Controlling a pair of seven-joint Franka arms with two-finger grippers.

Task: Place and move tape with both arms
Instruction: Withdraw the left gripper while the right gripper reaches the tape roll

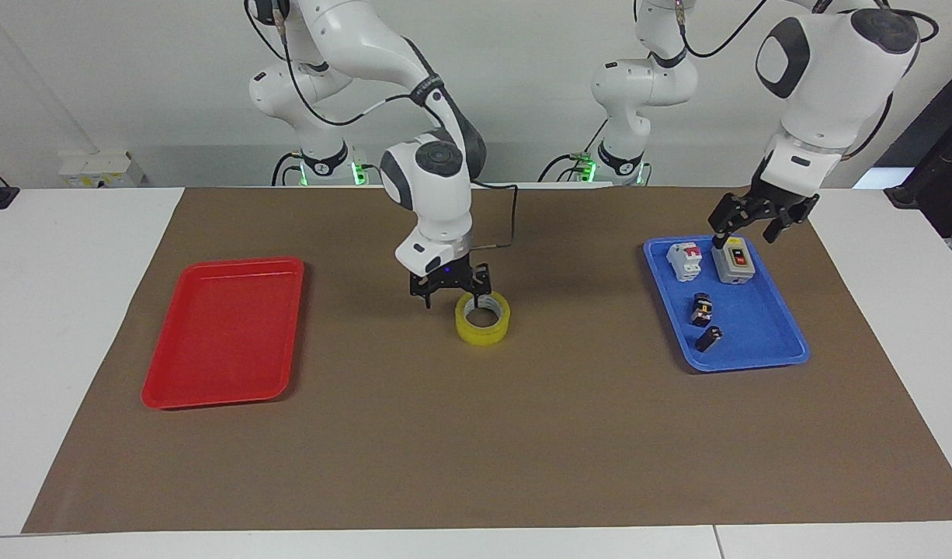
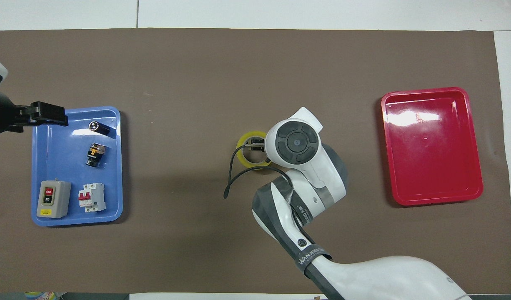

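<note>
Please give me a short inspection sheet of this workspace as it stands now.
Surface: brown mat on white table.
Job's things: tape flat at mat's centre; red tray holds nothing.
Clutter: blue tray with grey switch box, breaker, two small parts.
Grippers: right gripper open, at the tape's rim; left gripper open, over the blue tray's end away from the robot.
Cables: black cable loops off right arm.
Surroundings: white wall.

Overhead: right arm's white wrist housing hides the right gripper (image 1: 450, 292) & covers the 3 o'clock side of the translucent yellow packing tape roll (image 2: 244, 143). Left arm cut off at pic's 9 o'clock edge.
</note>
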